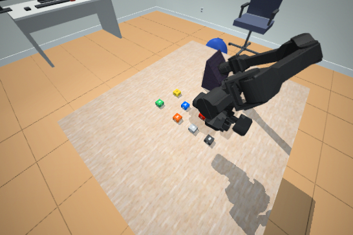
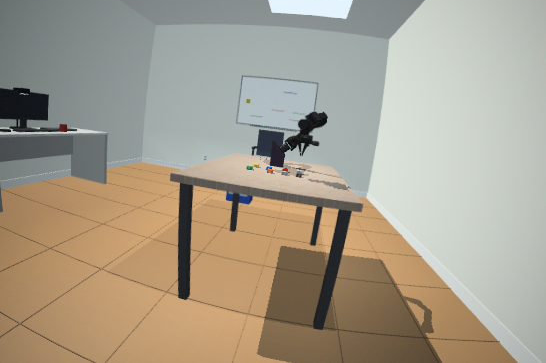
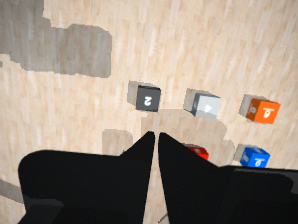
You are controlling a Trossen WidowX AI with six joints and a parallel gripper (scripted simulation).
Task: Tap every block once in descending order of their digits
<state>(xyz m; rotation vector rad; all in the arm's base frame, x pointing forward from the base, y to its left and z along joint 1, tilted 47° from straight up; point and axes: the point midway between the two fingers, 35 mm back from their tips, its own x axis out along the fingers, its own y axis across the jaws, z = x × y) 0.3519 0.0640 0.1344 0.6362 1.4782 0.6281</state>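
- Hovering above the pale wood tabletop (image 1: 136,151) (image 2: 270,190) (image 3: 60,115), the black two-fingered claw (image 1: 222,129) (image 2: 301,154) (image 3: 155,137) is nearly shut, its tips a sliver apart, with nothing held; narrow tips are suited to tapping one block alone.
- In the wrist view, a black cube marked 2 (image 1: 209,140) (image 2: 299,173) (image 3: 148,98) is seen just ahead of the tips, apparently untouched.
- Beside it, a light grey cube marked 4 (image 1: 192,128) (image 2: 284,173) (image 3: 206,106) is followed by an orange cube (image 1: 177,118) (image 2: 270,171) (image 3: 263,111).
- A red cube (image 1: 202,116) (image 2: 285,169) (image 3: 199,152) is partly hidden by the right finger; a blue cube (image 1: 185,105) (image 2: 268,168) (image 3: 255,157) lies beyond.
- Green (image 1: 160,103) (image 2: 249,167) and yellow (image 1: 176,92) (image 2: 257,165) cubes are set farther off. Gaps are left between blocks, presumably so each can be tapped separately.
- The black cube is probably not being approached; a low digit would be due late. Clearance should be kept so that the grey neighbour is not brushed.
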